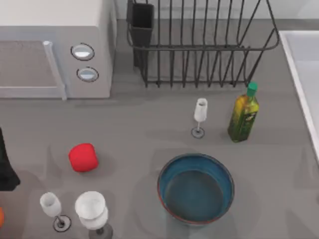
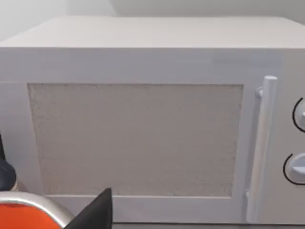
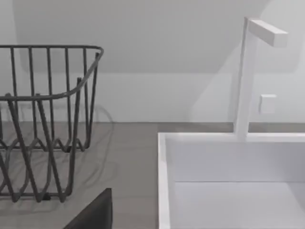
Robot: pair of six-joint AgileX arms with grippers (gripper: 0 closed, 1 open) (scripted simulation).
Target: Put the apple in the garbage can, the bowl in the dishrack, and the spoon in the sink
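Close to me, at the near edge of the table, stand two wine glasses side by side: a small one [image 1: 51, 206] and a bigger one [image 1: 91, 210]. They are on the table's left part. A tiny bit of an orange object [image 1: 1, 216] peeks in at the far left edge.

To the right of the glasses sits the bowl [image 1: 196, 187]. It is big and round, blue inside, with a reddish-brown rim. It stands upright on the table and it has nothing in it.

A little farther back on the left is the apple [image 1: 83, 158]. It is red and shiny and lies alone on the grey table [image 1: 134, 129], well apart from the bowl.

Farther back, past the bowl, stands another small wine glass [image 1: 200, 115]. Just beside it, to the right, is a yellow-green oil bottle [image 1: 243, 114] with a green cap. Both are upright.

At the back left is the grey-white microwave [image 1: 55, 47], and its door is shut. At the back middle is the black wire dishrack [image 1: 199, 47] with a dark cup [image 1: 141, 22] at its left corner. The white sink [image 1: 304, 64] runs along the right side of the table, and a white tap [image 3: 248, 76] stands behind it.

I cannot tell if my left gripper or my right gripper is open or closed. A dark part of my left arm [image 1: 6, 167] sits at the left edge of the table.
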